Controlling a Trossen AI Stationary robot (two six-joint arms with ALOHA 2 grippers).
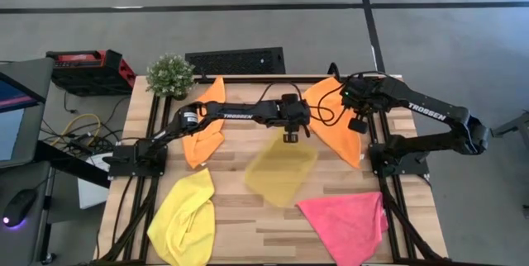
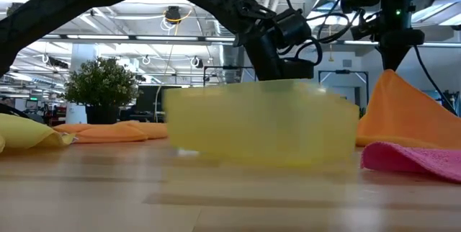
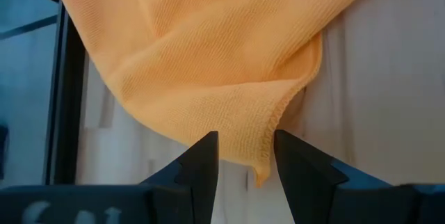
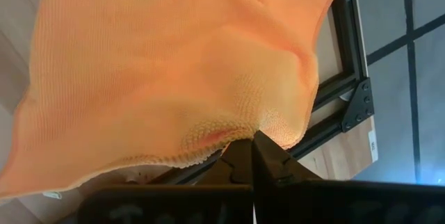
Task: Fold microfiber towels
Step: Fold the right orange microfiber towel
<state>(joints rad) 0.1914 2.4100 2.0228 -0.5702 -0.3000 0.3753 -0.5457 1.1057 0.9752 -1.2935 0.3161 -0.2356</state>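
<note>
Right hand [image 4: 252, 156] is clamped on the far-right orange towel [image 1: 337, 121]; left hand [image 3: 245, 156] stands apart over its corner — closing late could miss the hem.

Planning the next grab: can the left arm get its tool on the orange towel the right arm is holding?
Probably yes. The left tool is open with that orange towel's corner between its fingers; nothing blocks it. The right tool pinches the far corner.

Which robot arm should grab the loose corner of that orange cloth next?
Probably the left. Its open tool already straddles a corner of the orange towel, while the right tool is shut, pinching that towel's other edge.
</note>
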